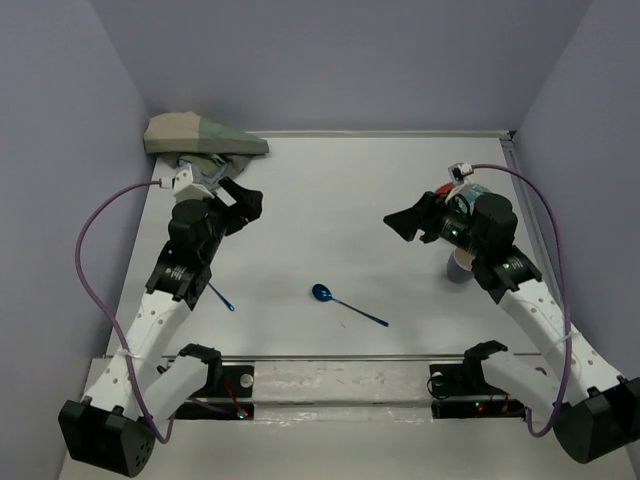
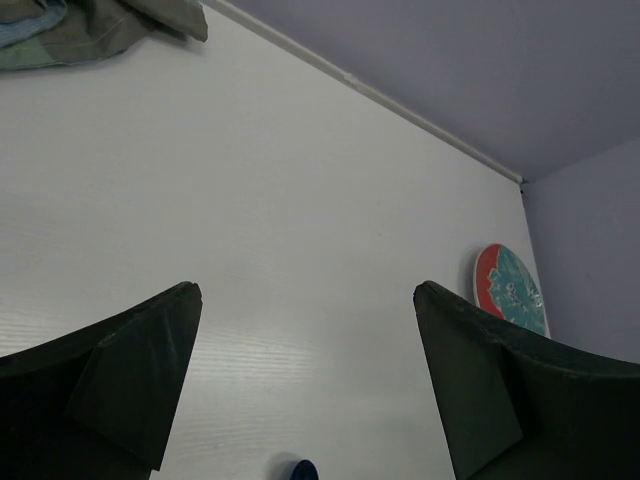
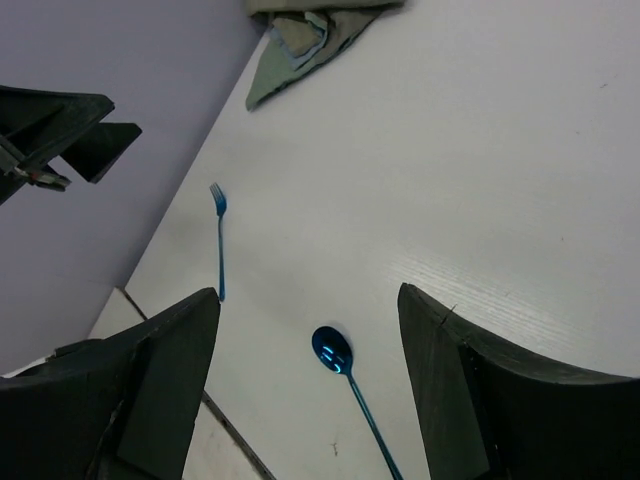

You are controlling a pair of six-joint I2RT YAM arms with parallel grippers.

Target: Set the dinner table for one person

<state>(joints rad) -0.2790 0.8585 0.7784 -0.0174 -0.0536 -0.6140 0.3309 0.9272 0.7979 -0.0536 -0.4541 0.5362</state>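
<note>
The dinner table (image 1: 330, 200) is a white tabletop inside lavender walls. A blue spoon (image 1: 345, 303) lies near its front middle; it also shows in the right wrist view (image 3: 335, 352). A blue fork (image 1: 222, 297) lies at the front left, partly under my left arm. A crumpled tan-and-green placemat (image 1: 200, 135) sits in the back left corner. A red-and-teal plate (image 2: 510, 290) lies at the right, mostly hidden under my right arm in the top view. My left gripper (image 1: 252, 205) and right gripper (image 1: 395, 222) are both open and empty, hovering above the table.
A pale cup (image 1: 460, 268) stands under my right arm near the right wall. The walls close in the table on the left, back and right. A rail (image 1: 330, 358) runs along the front edge by the arm bases.
</note>
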